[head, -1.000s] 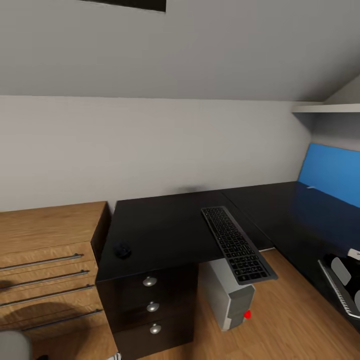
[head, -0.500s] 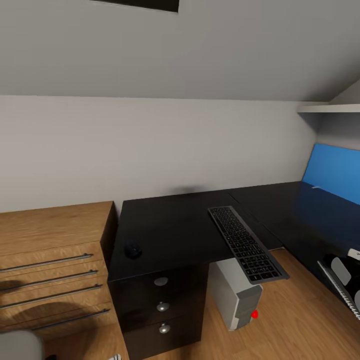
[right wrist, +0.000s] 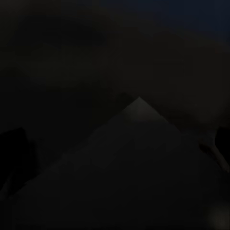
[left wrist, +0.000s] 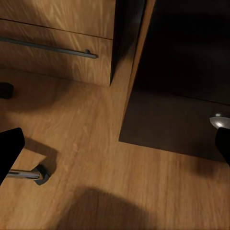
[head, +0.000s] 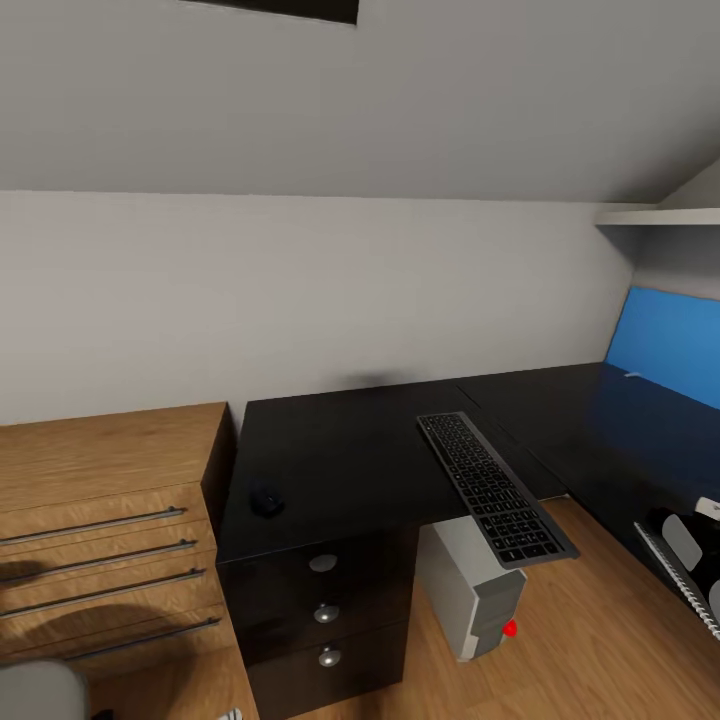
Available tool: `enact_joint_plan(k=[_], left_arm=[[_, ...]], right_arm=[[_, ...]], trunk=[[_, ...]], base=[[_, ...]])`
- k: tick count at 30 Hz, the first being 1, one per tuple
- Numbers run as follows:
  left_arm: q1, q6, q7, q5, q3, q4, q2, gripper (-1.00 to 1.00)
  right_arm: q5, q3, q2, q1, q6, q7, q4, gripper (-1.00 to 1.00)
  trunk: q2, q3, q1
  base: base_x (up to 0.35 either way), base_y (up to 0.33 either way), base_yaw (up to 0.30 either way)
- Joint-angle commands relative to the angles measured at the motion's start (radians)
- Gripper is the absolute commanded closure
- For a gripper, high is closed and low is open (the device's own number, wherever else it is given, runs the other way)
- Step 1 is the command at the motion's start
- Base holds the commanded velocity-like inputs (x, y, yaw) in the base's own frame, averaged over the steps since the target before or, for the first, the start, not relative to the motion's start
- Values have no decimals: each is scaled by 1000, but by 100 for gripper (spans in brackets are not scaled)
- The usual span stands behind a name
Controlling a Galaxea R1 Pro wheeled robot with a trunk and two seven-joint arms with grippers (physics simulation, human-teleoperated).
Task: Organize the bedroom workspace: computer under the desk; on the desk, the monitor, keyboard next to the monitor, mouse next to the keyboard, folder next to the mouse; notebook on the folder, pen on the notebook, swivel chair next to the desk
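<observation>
Slim silver-grey keyboard overhangs the glossy black table above the light-grey tower computer; slide it fully aboard. Left claw apart; right claw's state cannot be told.

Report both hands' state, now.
Left hand: open, holding nothing; its fingertips sit wide apart over the wooden floor.
Right hand: cannot be told; its wrist view is too dark.

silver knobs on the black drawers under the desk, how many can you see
3, stacked in a column on the black drawers beneath the desk: top knob, middle knob, bottom knob. Drawers elsewhere under the desk may be hidden.
</observation>
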Motion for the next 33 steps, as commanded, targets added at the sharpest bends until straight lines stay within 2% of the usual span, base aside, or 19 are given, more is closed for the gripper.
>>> enact_joint_plan(k=[1, 10, 20, 23, 26, 28, 33], left_arm=[[-1, -6, 2, 9, -3, -1, 1, -100], [-1, -5, 1, 7, -5, 16, -1, -100], [0, -6, 3, 7, -12, 17, -2, -100], [-1, -6, 5, 6, -30, 26, -19, -100], [-1, -6, 5, 6, -45, 26, -19, -100], [-1, -6, 4, 6, -36, 27, -22, -100], [-1, -6, 3, 3, -28, 50, -43, -100]], right_arm=[[-15, 0, 0, 1, 8, -2, 39, -100], [-14, -4, 1, 1, 6, 27, -28, -100], [-15, -3, 3, 1, 16, 30, -61, -100], [-9, 2, 20, 0, 33, 32, -71, -100], [-9, 2, 37, 0, 50, 32, -71, -100], [-8, 3, 48, 0, 41, 33, -65, -100], [51, 1, 74, -1, 22, 31, -62, -100]], trunk=[[0, -1, 0], [0, -1, 0], [7, 2, -4], [6, 2, -4], [6, 2, -4], [6, 2, -4], [6, 2, -4]], base=[[0, 0, 0], [0, 0, 0], [0, 0, 0], [0, 0, 0], [0, 0, 0], [0, 0, 0], [0, 0, 0]])
